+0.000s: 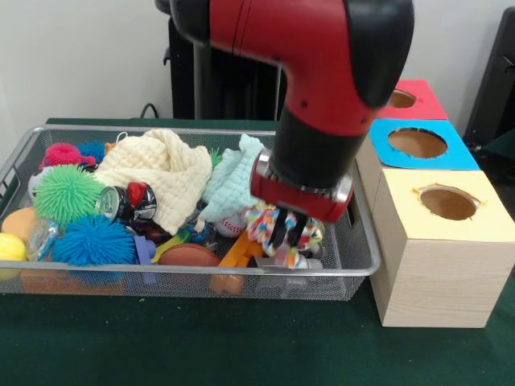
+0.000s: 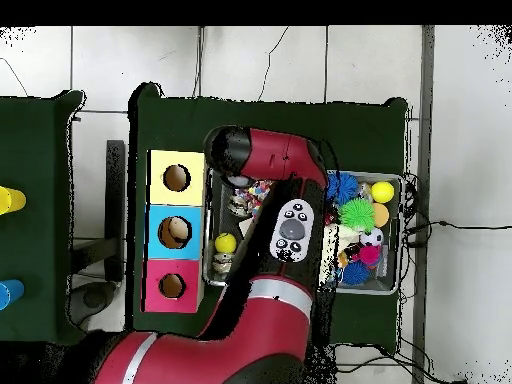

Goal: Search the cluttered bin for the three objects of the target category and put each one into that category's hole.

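Note:
My gripper (image 1: 286, 235) reaches down into the right end of the wire mesh bin (image 1: 201, 273). Its black fingers (image 1: 278, 233) stand close together with a multicoloured rope toy (image 1: 261, 221) bunched between and around them, so it looks shut on that toy. From overhead the red arm covers the gripper, and only a bit of the rope toy (image 2: 258, 190) shows beside it. Right of the bin stand three wooden boxes with holes in their tops: yellow (image 1: 448, 201), blue (image 1: 417, 143) and red (image 1: 402, 99).
The bin holds a cream cloth (image 1: 161, 173), a mint cloth (image 1: 233, 181), green (image 1: 68, 193), blue (image 1: 95, 241) and pink (image 1: 63, 153) spiky balls, a can (image 1: 121, 203), a baseball (image 1: 229, 227), an orange block (image 1: 237, 253) and a yellow ball (image 1: 10, 247).

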Tool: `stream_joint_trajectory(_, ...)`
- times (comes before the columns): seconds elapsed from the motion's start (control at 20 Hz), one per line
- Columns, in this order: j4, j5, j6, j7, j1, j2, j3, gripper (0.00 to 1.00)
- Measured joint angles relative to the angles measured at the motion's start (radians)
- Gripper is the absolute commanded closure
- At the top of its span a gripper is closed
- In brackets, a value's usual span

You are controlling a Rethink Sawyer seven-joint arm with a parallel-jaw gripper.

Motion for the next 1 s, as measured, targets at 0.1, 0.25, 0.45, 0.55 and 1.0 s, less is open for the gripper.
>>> stream_joint_trajectory(0.1, 0.022, 0.015, 0.104, 0.000, 0.006, -0.048, 0.000, 1.00)
stream_joint_trajectory(0.25, 0.034, 0.026, 0.224, 0.000, 0.011, -0.099, 0.000, 1.00)
stream_joint_trajectory(0.45, 0.036, 0.040, 0.354, 0.000, 0.015, -0.164, -0.001, 1.00)
stream_joint_trajectory(0.55, 0.036, 0.047, 0.386, 0.000, 0.016, -0.193, -0.001, 1.00)
stream_joint_trajectory(1.0, 0.036, 0.084, 0.393, 0.000, 0.034, -0.267, -0.005, 1.00)
